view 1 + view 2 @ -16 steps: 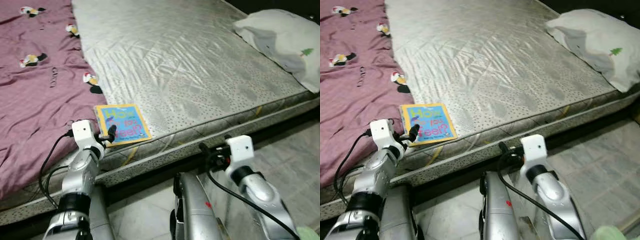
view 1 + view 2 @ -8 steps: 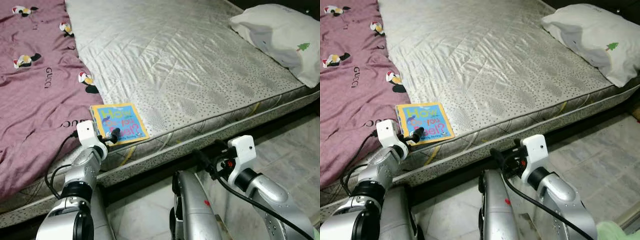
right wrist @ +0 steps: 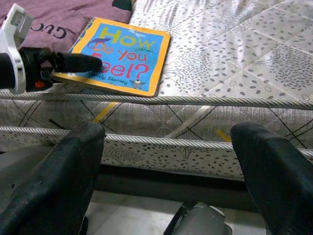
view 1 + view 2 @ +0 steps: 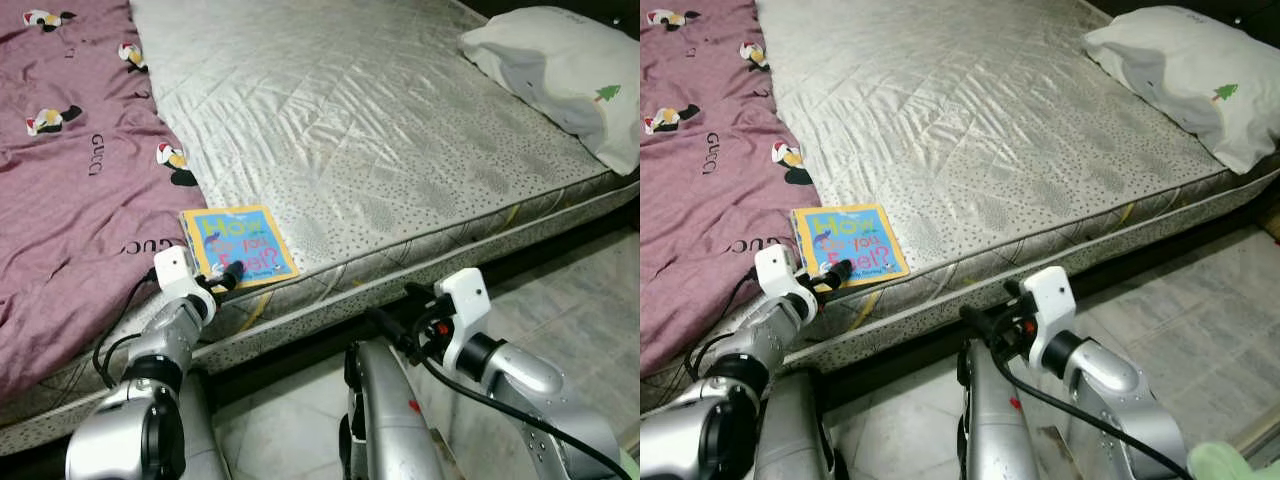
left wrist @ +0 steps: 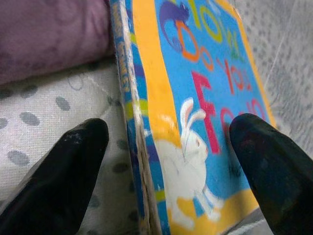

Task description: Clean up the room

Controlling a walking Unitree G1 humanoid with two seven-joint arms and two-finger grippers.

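Mattress point(image 4: 380, 130), bare, silvery-grey and quilted, takes up most of what lies before me, with its piped edge running across just ahead of my arms. A large maroon bedsheet printed with small birds and lettering point(image 4: 70, 170) lies rumpled over the part of it to my left, and a white pillow with a small green tree motif point(image 4: 560, 70) sits at the far corner to my right. Below the bed's edge is a pale tiled floor point(image 4: 560, 290). Near the front edge of the mattress, just beside the hem of the sheet, lies a thin square children's board book with a blue cover and yellow border point(image 4: 238, 246), flat and face up. My left gripper point(image 4: 222, 279) is at the book's near corner with its fingers point(image 5: 63, 186) spread, one on each side of the spine edge in the left wrist view, not yet closed on it. My right gripper point(image 4: 390, 325) hangs higher, in front of the mattress side and well apart from the book, its fingers point(image 3: 58, 186) wide apart and holding nothing. I judge the clean-up to be at an early stage: the book is not yet grasped or lifted, the sheet is unstraightened, and closing on the book looks like my next step.
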